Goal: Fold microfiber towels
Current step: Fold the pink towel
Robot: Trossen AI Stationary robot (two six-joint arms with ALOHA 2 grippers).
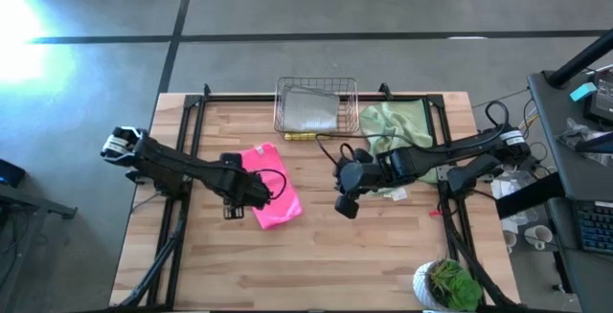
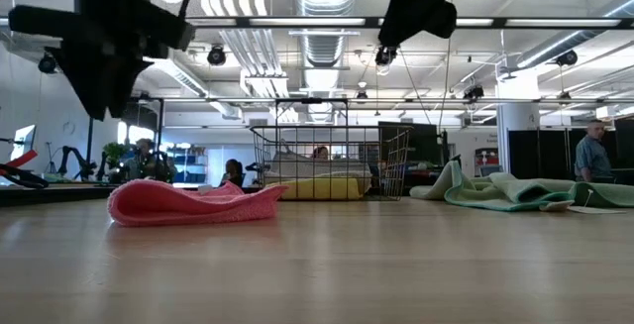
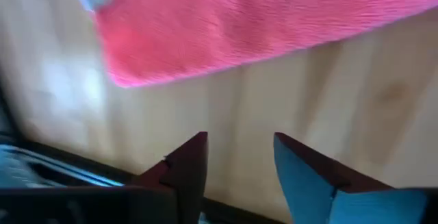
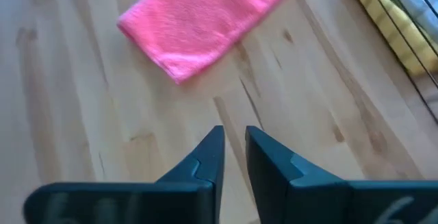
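Note:
A hot pink towel (image 1: 271, 196) lies folded into a flat strip on the wooden table (image 1: 316, 265), left of centre; it also shows in the low view (image 2: 188, 203). My left gripper (image 1: 233, 208) hovers open just beside its left near edge, with the towel ahead of the fingers (image 3: 239, 25). My right gripper (image 1: 345, 203) hovers above bare wood to the towel's right, empty, its fingers a narrow gap apart (image 4: 234, 148). A grey towel (image 1: 311, 112) and a yellow one (image 2: 317, 187) lie in the copper wire basket (image 1: 316, 91). Green towels (image 1: 393, 131) lie crumpled at the far right.
The wire basket stands at the table's far edge, centre. A potted plant (image 1: 448, 284) stands at the near right corner. Black frame rails (image 1: 182, 141) run along the left and right sides. Bare wood lies toward the near edge. People show in the room behind (image 2: 592, 156).

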